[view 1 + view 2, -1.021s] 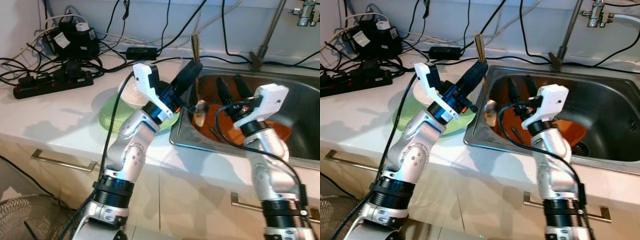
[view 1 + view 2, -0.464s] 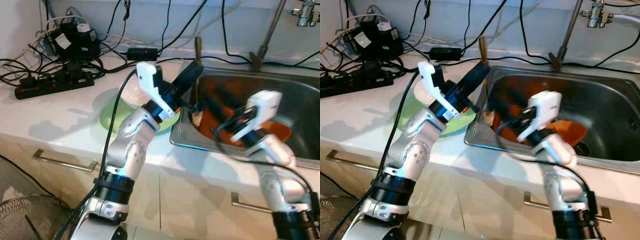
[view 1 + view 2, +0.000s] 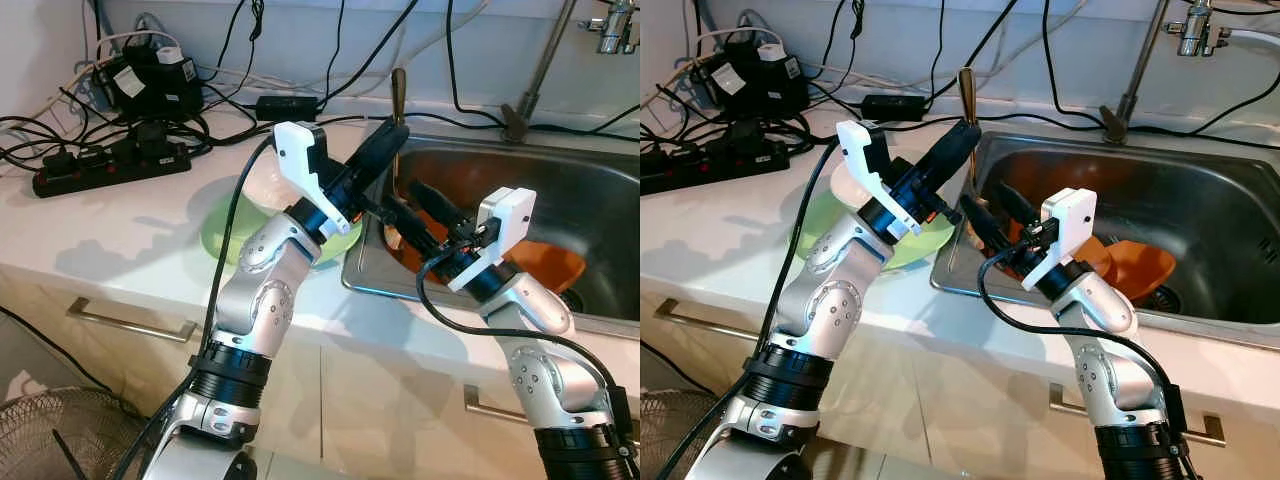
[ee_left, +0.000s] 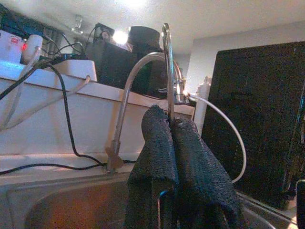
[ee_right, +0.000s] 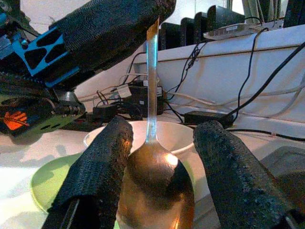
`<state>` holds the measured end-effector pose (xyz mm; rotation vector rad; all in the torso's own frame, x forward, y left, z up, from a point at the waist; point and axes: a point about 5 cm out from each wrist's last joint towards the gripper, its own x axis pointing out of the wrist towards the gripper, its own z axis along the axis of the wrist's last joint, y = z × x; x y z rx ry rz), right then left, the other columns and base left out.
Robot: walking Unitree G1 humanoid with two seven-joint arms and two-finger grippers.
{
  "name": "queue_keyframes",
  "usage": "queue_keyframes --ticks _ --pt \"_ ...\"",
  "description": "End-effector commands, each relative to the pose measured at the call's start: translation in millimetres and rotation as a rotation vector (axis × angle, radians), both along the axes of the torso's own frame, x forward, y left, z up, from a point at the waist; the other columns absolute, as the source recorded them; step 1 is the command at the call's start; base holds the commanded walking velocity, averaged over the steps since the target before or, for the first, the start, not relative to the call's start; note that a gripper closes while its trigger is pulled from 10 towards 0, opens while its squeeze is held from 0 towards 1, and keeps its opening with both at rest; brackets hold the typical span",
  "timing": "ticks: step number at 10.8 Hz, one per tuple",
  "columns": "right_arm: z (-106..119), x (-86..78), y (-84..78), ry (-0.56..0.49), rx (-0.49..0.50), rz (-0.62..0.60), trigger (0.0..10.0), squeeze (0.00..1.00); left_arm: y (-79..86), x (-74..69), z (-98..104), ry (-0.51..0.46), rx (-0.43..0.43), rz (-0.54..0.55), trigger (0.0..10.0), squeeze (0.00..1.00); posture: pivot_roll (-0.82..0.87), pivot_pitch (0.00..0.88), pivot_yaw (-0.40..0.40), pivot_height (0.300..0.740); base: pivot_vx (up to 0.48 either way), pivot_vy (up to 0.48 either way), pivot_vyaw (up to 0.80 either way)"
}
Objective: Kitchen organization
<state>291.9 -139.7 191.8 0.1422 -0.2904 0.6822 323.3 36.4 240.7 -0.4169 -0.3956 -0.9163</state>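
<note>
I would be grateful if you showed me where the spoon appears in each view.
Left eye: spoon handle rising above the left hand.
Right eye: handle top.
Left wrist: thin handle between fingers.
Right wrist: bowl between fingers.
Shared landmark: sink.

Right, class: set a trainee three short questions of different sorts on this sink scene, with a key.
1. True or false: the left gripper is shut on the spoon.
2. The right gripper's fingers are: A) clamped on the spoon B) open either side of its bowl C) in the green plate.
3. Fill in: an orange dish lies in the ____.

Key: 1 true; 2 B; 3 sink.
</note>
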Motion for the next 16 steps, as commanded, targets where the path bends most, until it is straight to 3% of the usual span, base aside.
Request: queue_keyframes --ticks 1,5,16 --pt "8 -2.5 2.8 -0.026 0.011 0.024 10.0 0.0 -2.2 -0.8 -4 0.003 0.023 -0.013 10.0 0.0 0.16 0.0 0.047 0.725 0.0 0.0 0.0" --pt "6 -0.3 11.6 -0.019 0.038 0.016 10.0 0.0 -7.2 -5.9 -15 0.026 0.042 -0.031 10.0 0.0 0.17 0.0 0.046 0.725 0.0 0.0 0.0" --pt "2 15.4 20.7 -0.019 0.041 -0.008 10.0 0.0 -15.6 -5.8 -12 -0.003 0.024 -0.042 10.0 0.0 0.16 0.0 0.039 0.725 0.0 0.0 0.0"
